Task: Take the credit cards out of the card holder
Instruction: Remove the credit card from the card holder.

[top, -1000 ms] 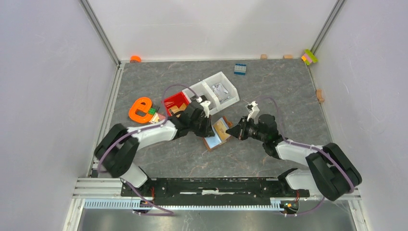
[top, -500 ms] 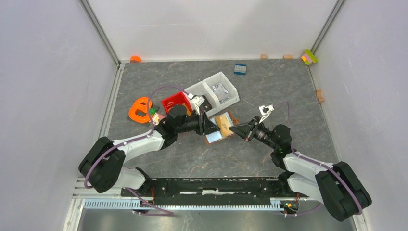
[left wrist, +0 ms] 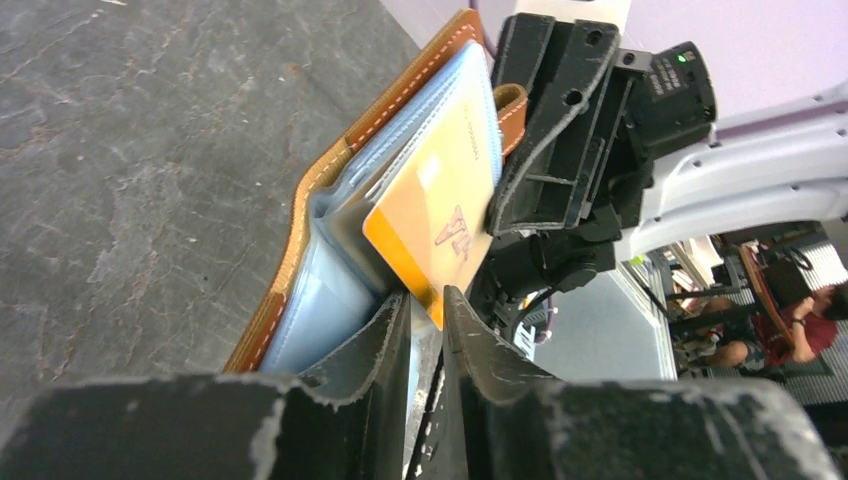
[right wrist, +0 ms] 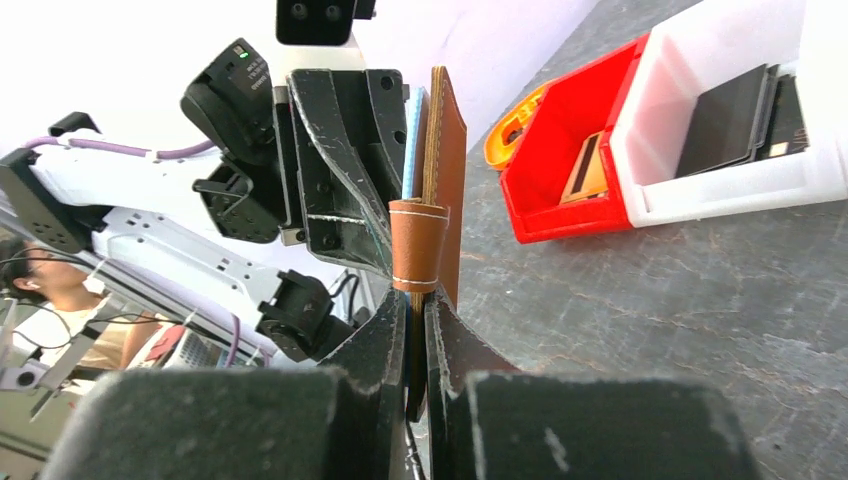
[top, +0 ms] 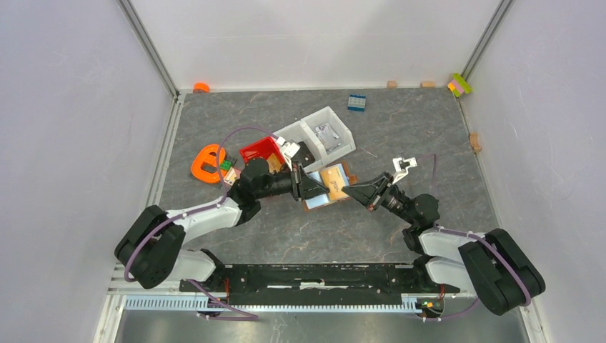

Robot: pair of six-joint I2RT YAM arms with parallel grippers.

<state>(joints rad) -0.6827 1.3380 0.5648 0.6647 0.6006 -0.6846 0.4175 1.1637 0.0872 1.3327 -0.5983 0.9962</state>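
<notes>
1. Card holder (right wrist: 450, 160): held clear of the table between both arms, open and lying roughly flat.
2. Right gripper (right wrist: 415, 300): fingers closed tight on the holder's brown edge, just below its strap tab (right wrist: 418, 245).
3. Left gripper (left wrist: 425, 305): fingers a slit apart. The orange card (left wrist: 435, 215) pokes its near corner into that slit, but I cannot tell whether they pinch it.
4. Card's long axis: runs across the line from the left fingers toward the right ones. The left arm is nearer, so a pull back along that line looks due.
5. Views: the left wrist shows the card and the pale blue sleeves (left wrist: 330, 300). The right wrist shows leather and a thin strip of pale blue, edge-on.
</notes>
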